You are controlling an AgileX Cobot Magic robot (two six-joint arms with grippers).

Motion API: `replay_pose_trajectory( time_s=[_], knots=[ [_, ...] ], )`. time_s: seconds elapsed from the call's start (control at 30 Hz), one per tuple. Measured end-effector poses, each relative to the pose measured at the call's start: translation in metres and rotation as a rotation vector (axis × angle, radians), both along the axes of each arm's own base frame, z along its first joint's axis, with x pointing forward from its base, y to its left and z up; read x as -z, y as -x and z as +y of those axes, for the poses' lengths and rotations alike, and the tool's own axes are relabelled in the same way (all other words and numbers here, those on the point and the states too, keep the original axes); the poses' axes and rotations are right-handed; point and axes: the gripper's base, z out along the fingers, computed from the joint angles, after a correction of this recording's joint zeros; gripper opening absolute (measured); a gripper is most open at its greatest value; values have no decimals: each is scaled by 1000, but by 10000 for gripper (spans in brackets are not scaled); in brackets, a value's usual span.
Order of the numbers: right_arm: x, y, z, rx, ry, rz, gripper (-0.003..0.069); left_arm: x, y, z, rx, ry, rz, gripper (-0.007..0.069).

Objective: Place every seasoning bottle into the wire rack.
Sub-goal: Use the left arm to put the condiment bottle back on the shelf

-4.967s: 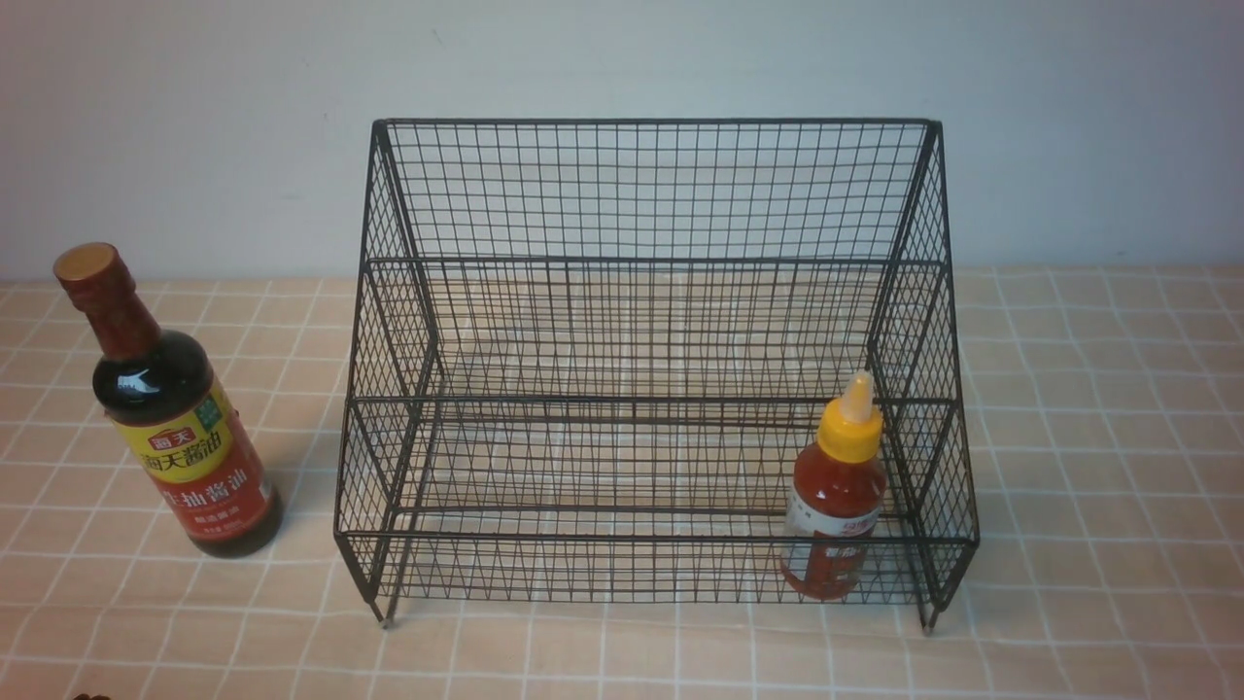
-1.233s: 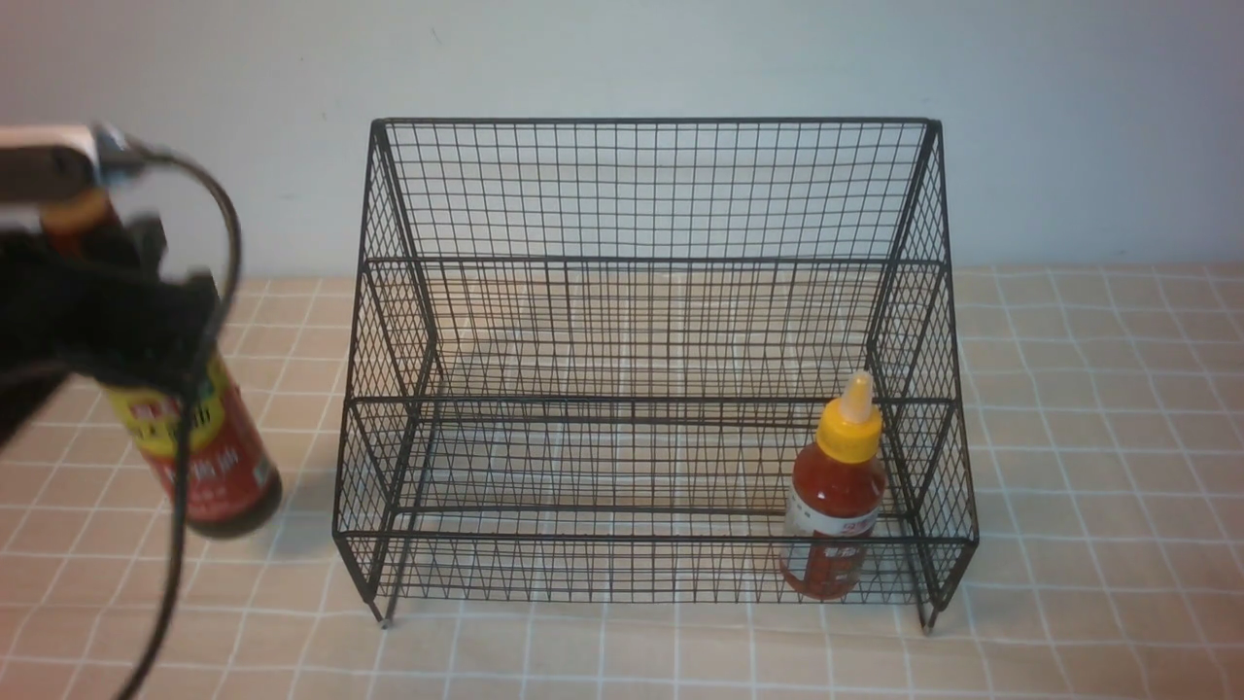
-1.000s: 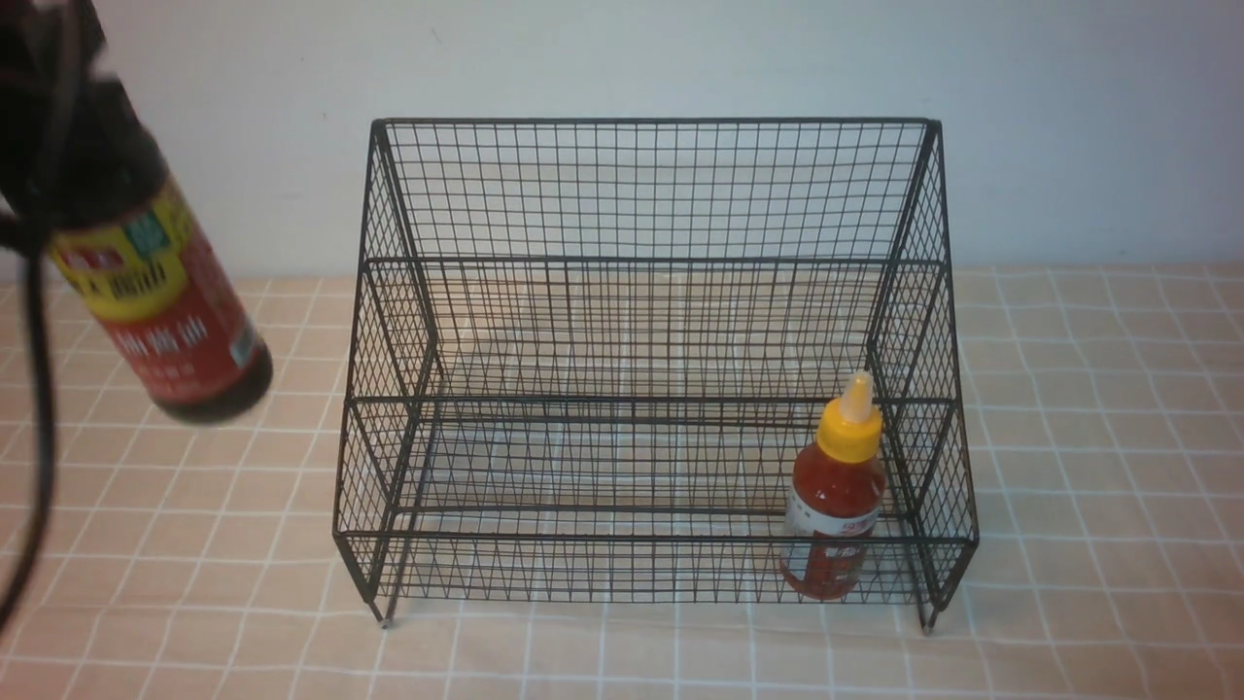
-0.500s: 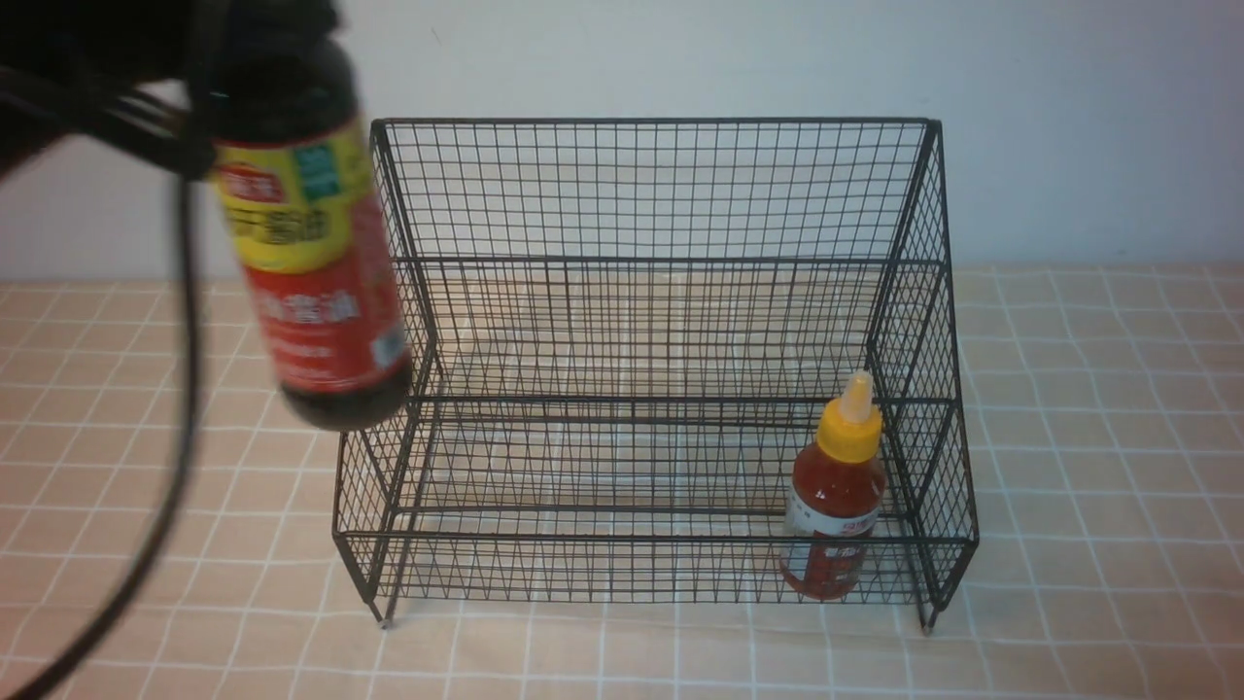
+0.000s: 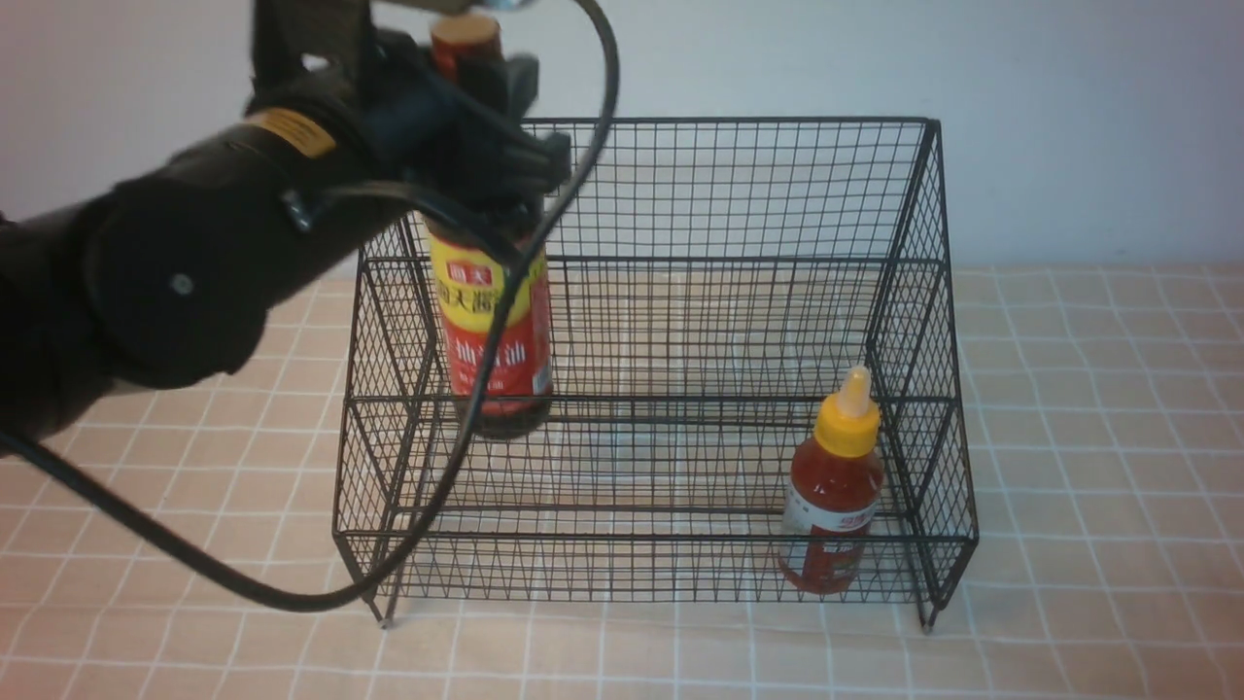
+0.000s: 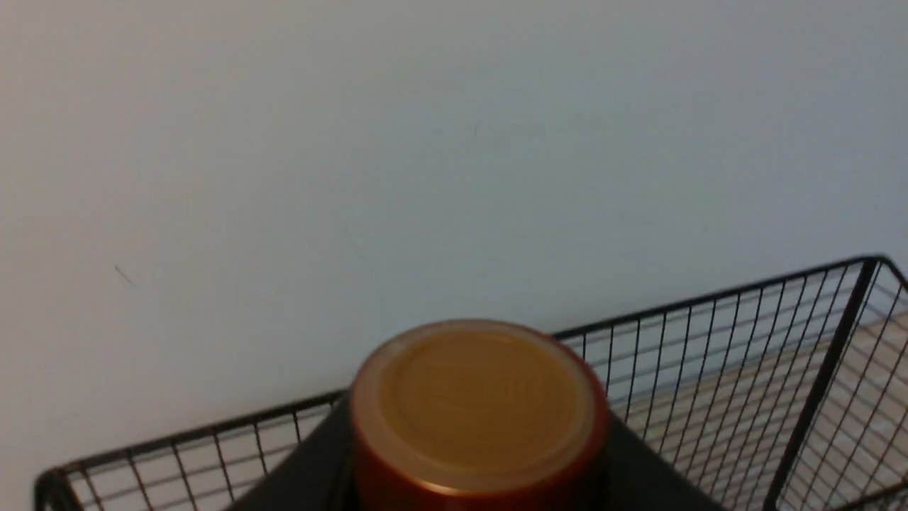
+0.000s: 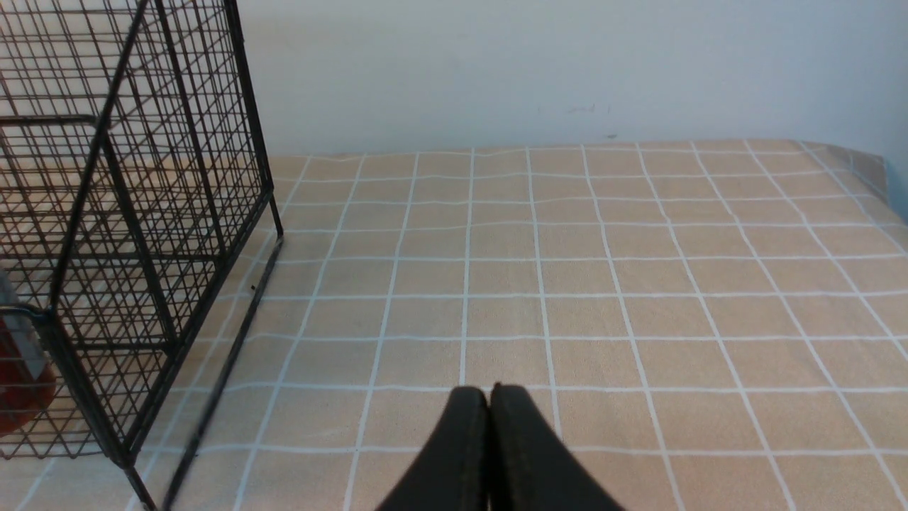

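Observation:
My left gripper (image 5: 491,136) is shut on the neck of the tall dark soy-sauce bottle (image 5: 492,326), holding it upright inside the left part of the black wire rack (image 5: 661,122). The bottle's base is level with the upper step's front rail; I cannot tell whether it touches. In the left wrist view its tan cap (image 6: 479,401) sits between dark fingers (image 6: 305,472), with the rack's top rim (image 6: 823,369) behind. The short red-sauce bottle (image 5: 834,491) with a yellow nozzle cap stands in the lower tier at the right. My right gripper (image 7: 489,392) is shut and empty, low over the cloth right of the rack (image 7: 248,142).
A beige checked tablecloth (image 5: 1098,457) covers the table and a pale wall (image 5: 1069,126) stands close behind the rack. My left arm's black cable (image 5: 243,583) loops down in front of the rack's left front corner. A sliver of the red-sauce bottle (image 7: 21,383) shows through the mesh.
The left gripper took hold of the soy-sauce bottle beside the rack, lifted it, carried it right over the rack's left side and lowered it inside. The red-sauce bottle and right gripper stayed put.

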Motion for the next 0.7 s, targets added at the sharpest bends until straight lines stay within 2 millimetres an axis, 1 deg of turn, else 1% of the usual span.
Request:
replay_pose_trajectory(
  time_s=[0.03, 0.07, 0.13, 0.17, 0.23, 0.5, 0.57, 0.6, 0.63, 0.67, 0.7],
  knots=[
    [0, 0, 0, 0, 0, 0, -13, 6, -2, -2, 9, -14, 31, 259],
    [0, 0, 0, 0, 0, 0, -13, 7, -2, -2, 12, -17, 37, 259],
    [0, 0, 0, 0, 0, 0, -13, 23, -4, -7, 44, -54, 128, 259],
    [0, 0, 0, 0, 0, 0, -13, 24, -4, -7, 49, -59, 139, 259],
    [0, 0, 0, 0, 0, 0, -13, 34, -6, -10, 67, -84, 192, 259],
    [0, 0, 0, 0, 0, 0, -13, 34, -8, -12, 71, -88, 193, 262],
    [0, 0, 0, 0, 0, 0, -13, 34, -8, -12, 72, -88, 194, 290],
    [0, 0, 0, 0, 0, 0, -13, 33, -7, -12, 72, -86, 191, 329],
    [0, 0, 0, 0, 0, 0, -13, 32, -7, -12, 73, -86, 190, 337],
    [0, 0, 0, 0, 0, 0, -13, 28, -3, -10, 81, -84, 192, 412],
    [0, 0, 0, 0, 0, 0, -13, 27, -2, -10, 84, -85, 196, 419]
  ],
)
